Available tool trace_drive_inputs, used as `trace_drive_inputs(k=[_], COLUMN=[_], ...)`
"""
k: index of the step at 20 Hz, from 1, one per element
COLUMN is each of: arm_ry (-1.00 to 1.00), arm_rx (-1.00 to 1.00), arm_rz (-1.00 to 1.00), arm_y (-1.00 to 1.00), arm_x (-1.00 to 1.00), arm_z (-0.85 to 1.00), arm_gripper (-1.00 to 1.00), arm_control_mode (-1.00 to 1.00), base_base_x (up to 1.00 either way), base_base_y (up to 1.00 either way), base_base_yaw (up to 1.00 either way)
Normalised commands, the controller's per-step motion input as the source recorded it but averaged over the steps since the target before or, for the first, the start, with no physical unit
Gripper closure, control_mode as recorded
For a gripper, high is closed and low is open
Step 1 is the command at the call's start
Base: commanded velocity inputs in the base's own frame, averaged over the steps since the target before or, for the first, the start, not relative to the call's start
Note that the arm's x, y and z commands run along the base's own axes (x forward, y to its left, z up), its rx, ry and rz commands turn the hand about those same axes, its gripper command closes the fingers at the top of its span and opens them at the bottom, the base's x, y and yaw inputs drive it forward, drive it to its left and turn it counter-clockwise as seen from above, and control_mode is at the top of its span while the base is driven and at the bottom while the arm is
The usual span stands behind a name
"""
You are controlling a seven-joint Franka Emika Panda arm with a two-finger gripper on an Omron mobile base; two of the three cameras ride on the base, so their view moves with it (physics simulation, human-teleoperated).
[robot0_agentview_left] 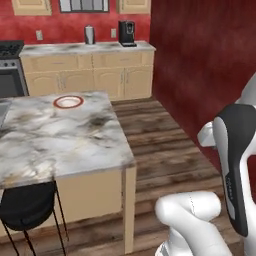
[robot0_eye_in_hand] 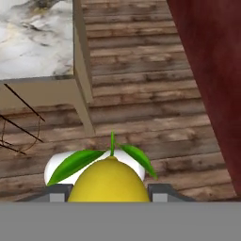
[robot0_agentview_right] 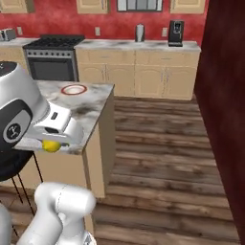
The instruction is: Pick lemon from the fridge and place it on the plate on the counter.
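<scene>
Pinching the lemon (robot0_eye_in_hand: 108, 181) between my fingers (robot0_eye_in_hand: 57, 195), I hold it over the wood floor (robot0_eye_in_hand: 141, 94). The plate (robot0_agentview_left: 68, 102) sits on the counter (robot0_agentview_left: 55, 145), well apart.

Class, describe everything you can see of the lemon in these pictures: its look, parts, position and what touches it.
The lemon is bright yellow, smooth and roundish, with a small nub on top carrying a thin green stem and two glossy green leaves spreading to either side. It sits clamped in the gripper, a dark finger pressing each flank. It hangs above the wooden floor, off the counter near its corner and short of the plate.
</scene>
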Motion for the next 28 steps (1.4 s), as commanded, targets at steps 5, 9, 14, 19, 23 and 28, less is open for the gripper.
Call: trace_drive_inputs(k=[5, 9, 14, 19, 23, 28], arm_ry=[0.00, 0.00, 0.00, 0.00, 0.00, 0.00], arm_rx=[0.00, 0.00, 0.00, 0.00, 0.00, 0.00], arm_rz=[0.00, 0.00, 0.00, 0.00, 0.00, 0.00], arm_y=[0.00, 0.00, 0.00, 0.00, 0.00, 0.00], arm_x=[0.00, 0.00, 0.00, 0.00, 0.00, 0.00], arm_z=[0.00, 0.00, 0.00, 0.00, 0.00, 0.00], arm_gripper=[1.00, 1.00, 1.00, 1.00, 1.00, 1.00], arm_control_mode=[1.00, 1.00, 1.00, 1.00, 1.00, 1.00], base_base_x=[0.83, 1.00, 1.00, 0.97, 0.96, 0.96], base_base_y=[-1.00, -1.00, -1.00, -0.87, -0.44, -0.27], base_base_yaw=[0.33, 0.26, 0.30, 0.36, 0.41, 0.48])
